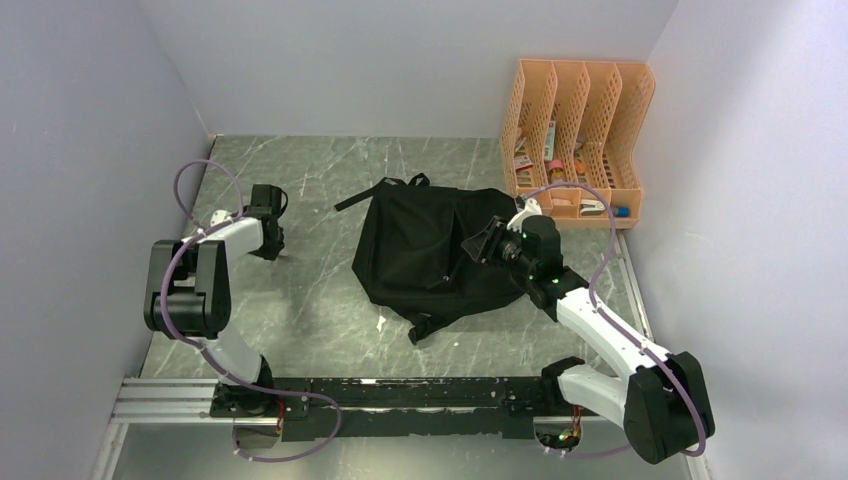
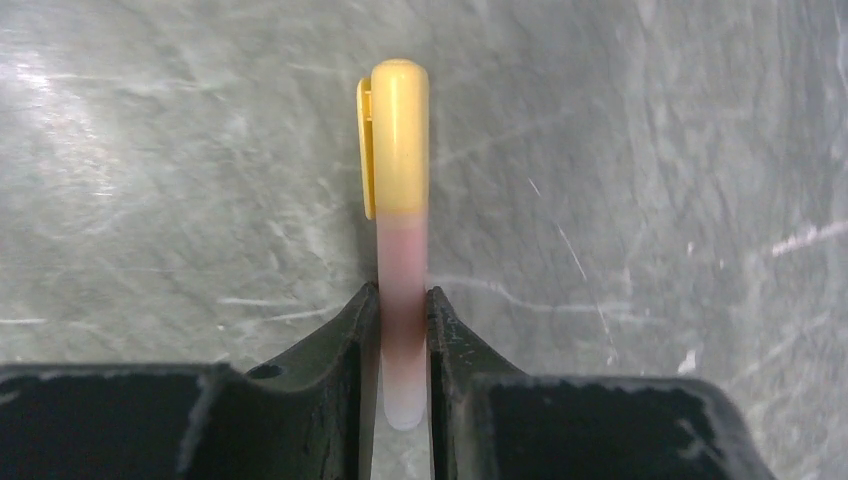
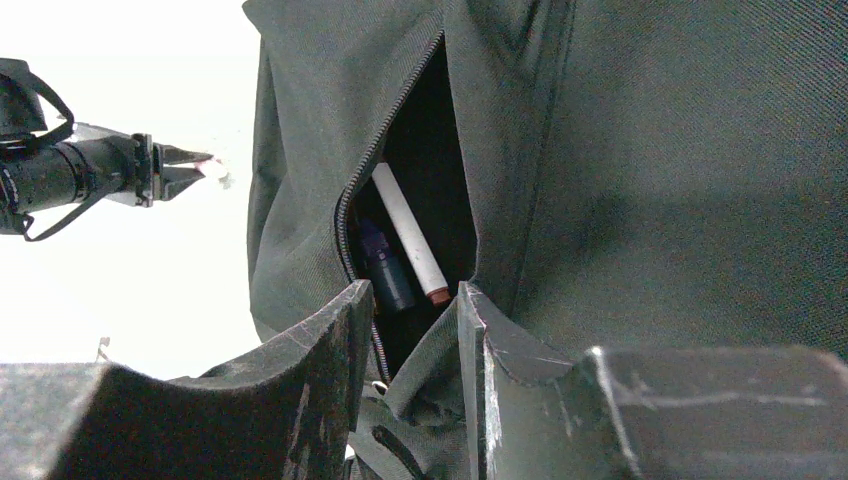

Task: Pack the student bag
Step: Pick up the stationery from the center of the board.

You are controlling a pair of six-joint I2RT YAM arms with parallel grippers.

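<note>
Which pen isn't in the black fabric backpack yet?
The yellow-capped pink pen, clamped in the left gripper; the white pen and dark blue pen lie inside the open backpack pocket.

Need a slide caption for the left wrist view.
Left gripper shut on a yellow-capped pen at its pale pink barrel, grey marbled table behind.

Item: student bag (image 1: 430,255), a large, soft backpack of black fabric.
Pose: lies flat, front up, straps sticking out at the far and near sides.
Place: mid-table, slightly right of centre.
Front pocket (image 3: 425,190): unzipped and gaping; a white pen (image 3: 410,232) and a dark blue pen (image 3: 386,270) lie inside.
</note>
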